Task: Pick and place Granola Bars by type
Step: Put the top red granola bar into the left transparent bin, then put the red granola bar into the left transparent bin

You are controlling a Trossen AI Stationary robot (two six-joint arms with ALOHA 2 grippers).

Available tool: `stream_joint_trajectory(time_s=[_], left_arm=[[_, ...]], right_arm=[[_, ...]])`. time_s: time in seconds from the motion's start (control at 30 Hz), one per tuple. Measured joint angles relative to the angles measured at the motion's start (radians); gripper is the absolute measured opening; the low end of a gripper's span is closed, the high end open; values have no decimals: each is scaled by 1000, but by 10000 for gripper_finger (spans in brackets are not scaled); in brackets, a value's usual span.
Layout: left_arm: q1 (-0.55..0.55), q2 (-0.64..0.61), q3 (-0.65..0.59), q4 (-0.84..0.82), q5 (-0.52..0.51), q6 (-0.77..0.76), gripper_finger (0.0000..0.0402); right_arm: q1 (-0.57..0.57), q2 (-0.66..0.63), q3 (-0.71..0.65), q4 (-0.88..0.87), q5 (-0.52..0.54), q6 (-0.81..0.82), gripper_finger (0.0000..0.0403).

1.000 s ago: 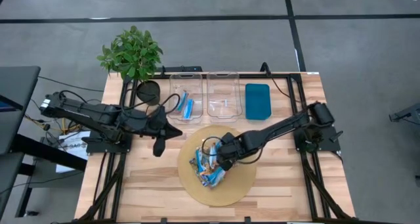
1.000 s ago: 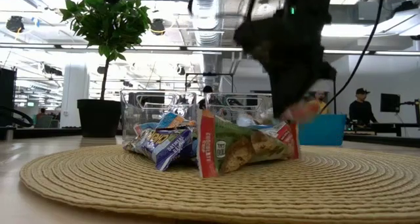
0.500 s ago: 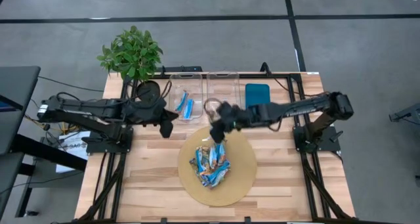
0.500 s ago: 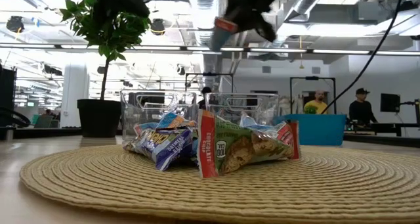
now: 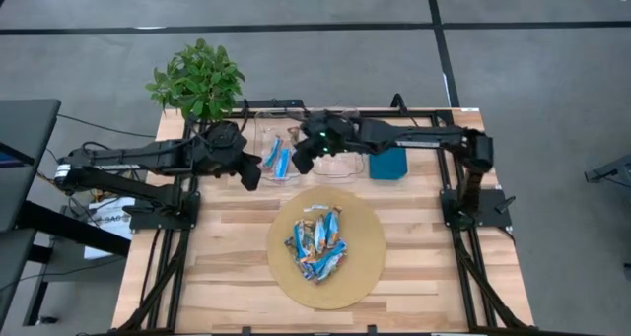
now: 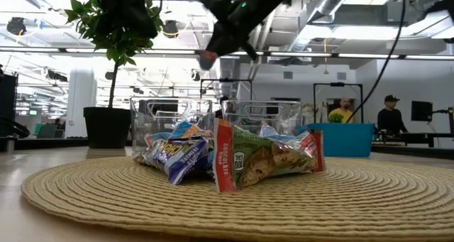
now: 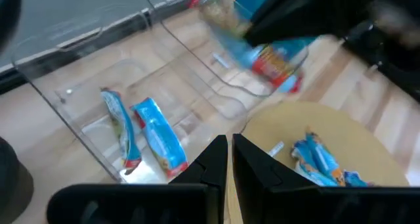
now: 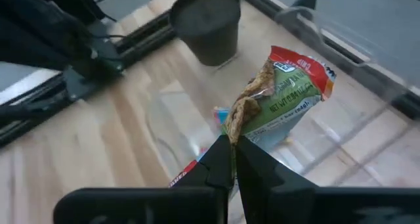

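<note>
Several granola bars lie heaped on the round woven mat (image 5: 365,267): blue ones (image 6: 174,157) and a green-and-red one (image 6: 266,157). Two blue bars (image 7: 161,132) lie in the left clear bin (image 5: 276,149). My right gripper (image 8: 230,148) is shut on a green-and-red bar (image 8: 289,86) and hangs high over the clear bins (image 5: 304,159). My left gripper (image 7: 226,155) is shut and holds nothing, at the near left corner of the left bin (image 5: 251,170). My right gripper pinches the green-and-red bar about its middle (image 8: 237,129) between its two fingers. The rest of the wrapper sticks out past the fingertips. The arm slants down from the table's right, and the bar (image 6: 207,57) is lifted clear, high above the bins.
The right clear bin (image 5: 335,154) stands beside the left one, and the teal tray (image 5: 387,164) beside that, partly under my right arm. A potted plant (image 5: 197,80) stands at the table's far left corner. People show in the room beyond the table (image 6: 389,114).
My right gripper has risen from the heap on the mat with the green-and-red bar, carrying it toward the far edge and leftward to above the bins. My left gripper has moved toward the far edge, up to the left bin.
</note>
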Motion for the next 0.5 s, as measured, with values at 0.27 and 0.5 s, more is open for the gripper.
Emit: stream_joint_trajectory(time_s=[0.27,0.5], left_arm=[[11,-1,1,-11,2,-19,16],[10,-1,1,-9,52,22,16]], right_arm=[[-51,80,101,-73,-3,-81,70],[-46,41,106,-101,-3,-132,159]])
